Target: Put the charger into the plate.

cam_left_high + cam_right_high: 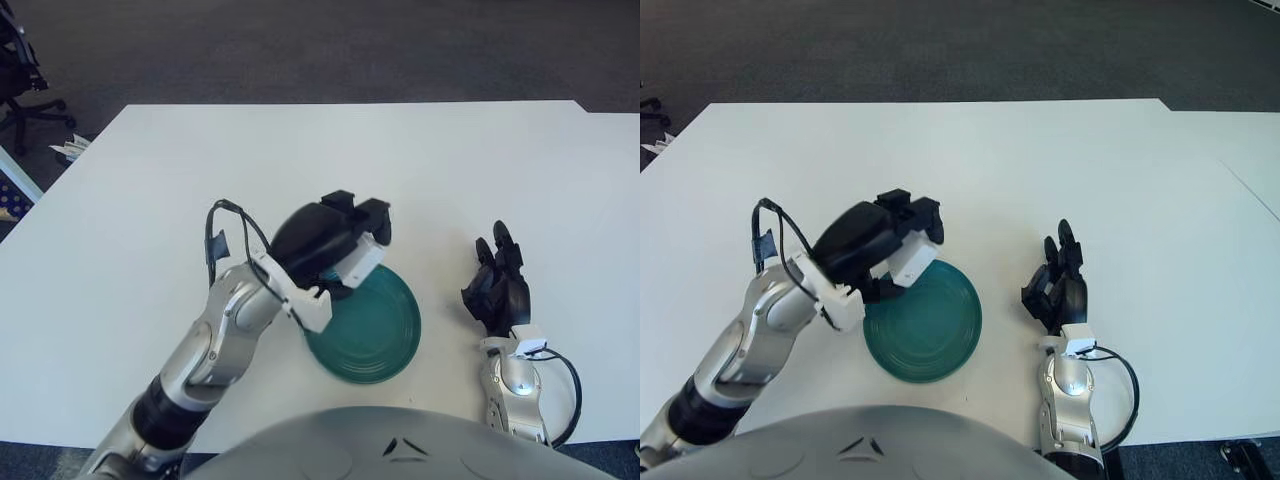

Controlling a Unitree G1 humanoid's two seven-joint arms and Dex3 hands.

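Note:
The teal plate lies on the white table near its front edge. My left hand hovers over the plate's back left rim, fingers curled around a white charger that shows beneath the dark fingers. The hand and its white wrist bracket hide the plate's left part. The same white charger shows above the plate in the right eye view. My right hand shows to the right of the plate, apart from it, fingers relaxed and pointing away, holding nothing.
A black office chair stands on the dark floor beyond the table's far left corner. Some papers show by the left table edge. The table's far half is bare white surface.

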